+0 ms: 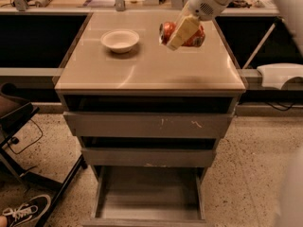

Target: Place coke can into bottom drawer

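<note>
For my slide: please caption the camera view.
Gripper holds the coke can above the cabinet top; the bottom drawer stands open below.

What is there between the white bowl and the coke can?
Only bare cabinet top, as the camera view shows. The hand grips the coke can, apart from the white bowl.

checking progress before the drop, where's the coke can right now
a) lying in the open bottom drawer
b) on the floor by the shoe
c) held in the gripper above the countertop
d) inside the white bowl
C: the gripper is shut on the coke can, holding it above the countertop to the right of the white bowl, while the bottom drawer stands pulled out below.
</note>
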